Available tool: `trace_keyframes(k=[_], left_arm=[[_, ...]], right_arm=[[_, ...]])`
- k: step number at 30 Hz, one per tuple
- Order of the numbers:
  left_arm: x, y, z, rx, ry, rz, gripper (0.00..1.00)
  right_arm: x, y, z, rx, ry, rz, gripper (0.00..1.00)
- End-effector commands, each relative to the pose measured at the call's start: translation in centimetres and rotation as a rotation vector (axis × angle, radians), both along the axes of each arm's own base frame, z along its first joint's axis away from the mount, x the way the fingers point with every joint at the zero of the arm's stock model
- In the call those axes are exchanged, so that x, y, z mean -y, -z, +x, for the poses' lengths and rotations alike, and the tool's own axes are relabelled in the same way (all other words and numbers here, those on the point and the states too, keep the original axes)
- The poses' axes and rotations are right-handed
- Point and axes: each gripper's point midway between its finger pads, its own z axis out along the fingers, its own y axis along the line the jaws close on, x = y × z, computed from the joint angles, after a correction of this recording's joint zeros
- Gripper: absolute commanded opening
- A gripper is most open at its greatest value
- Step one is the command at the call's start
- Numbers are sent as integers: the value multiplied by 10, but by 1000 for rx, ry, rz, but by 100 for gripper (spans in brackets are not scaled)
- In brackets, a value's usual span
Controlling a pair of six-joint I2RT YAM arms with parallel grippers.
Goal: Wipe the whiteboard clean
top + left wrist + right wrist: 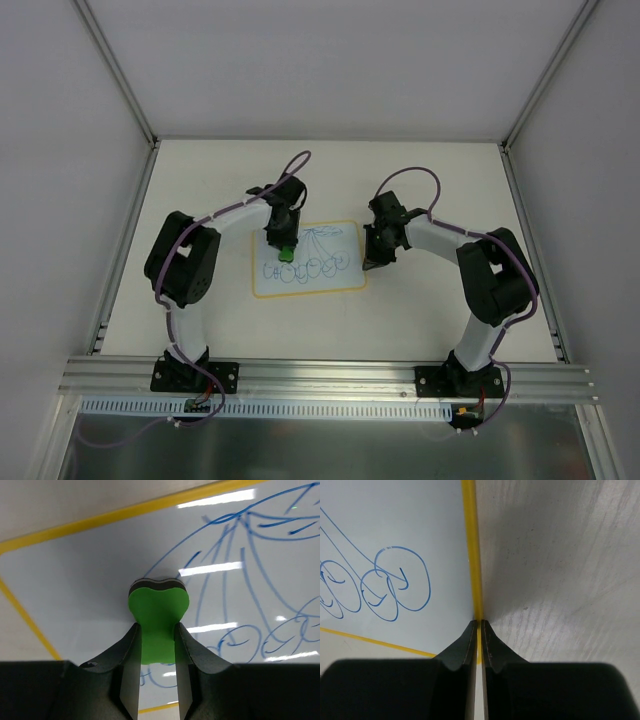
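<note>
The whiteboard (312,286) lies flat mid-table, yellow-rimmed, with blue loops along its lower half and blue lines at its upper right. My left gripper (285,248) is shut on a small green eraser (286,254) and holds it down on the board's left part. In the left wrist view the eraser (158,611) sits between the fingers of the left gripper (158,629) against the white face (75,580), left of the blue lines. My right gripper (373,262) is shut, its tips (479,624) resting on the board's right yellow rim (470,530).
The pale table (430,190) is enclosed by grey walls at the back and both sides. An aluminium rail (330,375) with both arm bases runs along the near edge.
</note>
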Motion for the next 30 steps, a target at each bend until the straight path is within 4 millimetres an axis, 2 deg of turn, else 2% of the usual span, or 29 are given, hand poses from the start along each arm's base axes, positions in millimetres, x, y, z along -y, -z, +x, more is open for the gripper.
trace_keyframes(k=[1,2,3,6,9,10,14,19,23,27,28,30], left_arm=[[46,34,-15,-82,59,10,0],[53,34,-14,-78,83,26,0],[71,35,-12,-66,118,42,0],[67,37,-10,-72,102,91,0],[42,35,4,-71,-1,94,0],[24,34,11,-75,-59,88,0],[-13,29,29,-68,-176,85,0],[-24,22,48,-41,-245,73,0],[-9,27,50,-69,-236,27,0],[30,32,48,-73,-115,7,0],[50,32,47,-69,-70,-2,0],[69,33,41,-83,-6,-14,0]], right_arm=[[6,6,6,27,26,-50,6],[6,5,7,30,28,-50,6],[6,5,7,31,26,-52,6],[5,5,6,30,25,-50,6],[5,5,5,29,25,-51,6],[5,5,5,30,25,-49,6],[4,6,5,26,20,-48,6],[5,5,6,30,21,-49,6],[5,5,6,33,21,-51,6],[6,6,5,29,22,-53,6],[5,6,5,28,24,-52,6],[6,6,6,33,25,-54,6]])
